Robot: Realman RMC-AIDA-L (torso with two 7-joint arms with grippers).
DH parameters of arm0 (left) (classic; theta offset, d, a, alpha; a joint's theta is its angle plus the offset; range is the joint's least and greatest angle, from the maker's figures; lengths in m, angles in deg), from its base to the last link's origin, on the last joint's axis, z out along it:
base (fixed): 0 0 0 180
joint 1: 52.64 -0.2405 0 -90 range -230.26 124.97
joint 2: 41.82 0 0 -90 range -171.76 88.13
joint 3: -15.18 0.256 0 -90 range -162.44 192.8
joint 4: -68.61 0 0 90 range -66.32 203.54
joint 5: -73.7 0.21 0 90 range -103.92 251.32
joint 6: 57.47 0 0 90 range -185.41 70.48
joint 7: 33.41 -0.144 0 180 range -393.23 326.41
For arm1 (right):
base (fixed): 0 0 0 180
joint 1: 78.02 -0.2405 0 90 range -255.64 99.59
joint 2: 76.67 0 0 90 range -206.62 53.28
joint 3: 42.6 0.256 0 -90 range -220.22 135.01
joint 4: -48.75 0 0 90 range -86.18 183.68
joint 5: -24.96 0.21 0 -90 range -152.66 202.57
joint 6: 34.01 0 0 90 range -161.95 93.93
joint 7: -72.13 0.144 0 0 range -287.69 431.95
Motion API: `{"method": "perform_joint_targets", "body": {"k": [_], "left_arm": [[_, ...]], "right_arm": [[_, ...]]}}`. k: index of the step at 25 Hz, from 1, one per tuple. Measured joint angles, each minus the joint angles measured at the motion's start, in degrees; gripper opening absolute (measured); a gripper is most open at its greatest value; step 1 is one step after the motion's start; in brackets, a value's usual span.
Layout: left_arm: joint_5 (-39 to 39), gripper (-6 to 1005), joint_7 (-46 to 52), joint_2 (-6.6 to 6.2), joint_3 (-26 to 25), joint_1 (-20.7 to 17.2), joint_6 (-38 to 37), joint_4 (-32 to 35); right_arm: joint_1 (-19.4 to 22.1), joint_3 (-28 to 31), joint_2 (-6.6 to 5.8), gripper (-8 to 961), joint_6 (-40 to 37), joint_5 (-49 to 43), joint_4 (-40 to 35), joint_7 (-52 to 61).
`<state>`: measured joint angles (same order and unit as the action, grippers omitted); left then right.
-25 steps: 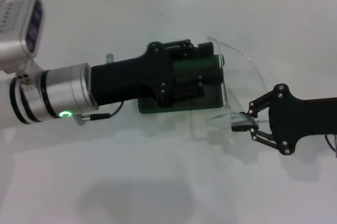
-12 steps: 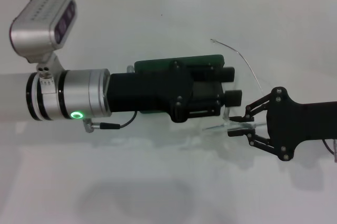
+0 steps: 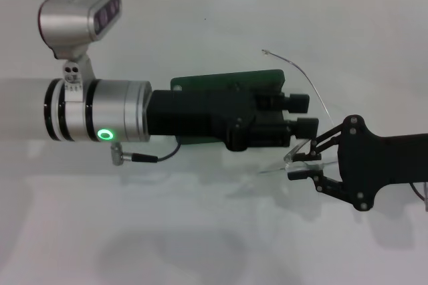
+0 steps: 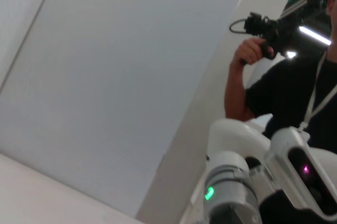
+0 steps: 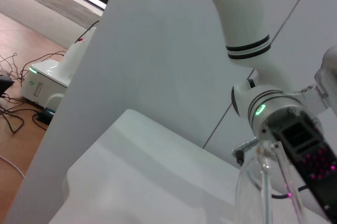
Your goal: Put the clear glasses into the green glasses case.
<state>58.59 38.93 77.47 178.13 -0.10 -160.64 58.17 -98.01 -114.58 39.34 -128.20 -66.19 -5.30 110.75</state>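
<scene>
The green glasses case (image 3: 224,80) lies mid-table. Only its far edge shows, because my left arm lies across the rest, so I cannot tell whether the lid is up. My left gripper (image 3: 303,114) reaches just past the case's right end, open, with nothing between its fingers. The clear glasses (image 3: 294,156) hang just right of the case, and one thin arm (image 3: 309,79) curves up and away. My right gripper (image 3: 299,166) comes in from the right, shut on the glasses at the lens end. In the right wrist view the clear glasses (image 5: 263,184) show close up.
The white table (image 3: 200,231) stretches around the case, with a tiled wall behind. A thin cable (image 3: 144,158) hangs under my left wrist. In the left wrist view a person (image 4: 287,95) holding a camera stands beyond the robot's body.
My left arm has swung right and nearer to me, uncovering the case's far edge and bringing its gripper close to the glasses. My right gripper has shifted slightly with the glasses.
</scene>
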Motion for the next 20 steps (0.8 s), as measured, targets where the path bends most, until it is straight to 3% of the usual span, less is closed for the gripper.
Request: {"method": "perform_joint_targets", "body": {"k": [3, 4, 8, 13, 16, 20], "left_arm": [[-1.2, 546, -0.2, -0.26, 0.0, -0.2, -0.1, -0.1], [-3.1, 545, -1.3, -1.09, -0.1, -1.0, -0.2, -0.6], [-5.2, 545, -4.2, -1.49, 0.0, -2.7, 0.6, -3.9], [-6.6, 546, -6.5, -0.96, 0.0, -4.3, 5.7, -7.1], [-6.9, 546, -7.6, -0.76, 0.0, -4.3, 7.5, -6.7], [-9.0, 546, -15.7, 0.45, 0.0, -4.4, 9.0, -3.5]], "right_arm": [[0.4, 0.2, -0.10, 110, -0.7, 0.0, 0.1, -0.7], [0.8, 0.4, -0.14, 110, -1.7, 0.1, 0.1, -1.4], [1.3, 1.9, -0.29, 111, -8.2, 1.3, 0.2, -4.2], [0.8, 1.9, -0.23, 110, -14.8, 3.4, 0.7, -6.7], [-0.1, 0.6, -0.06, 110, -16.1, 5.6, 2.6, -8.3], [-3.7, -3.0, 0.00, 110, -15.9, 9.1, 8.1, -9.4]]}}
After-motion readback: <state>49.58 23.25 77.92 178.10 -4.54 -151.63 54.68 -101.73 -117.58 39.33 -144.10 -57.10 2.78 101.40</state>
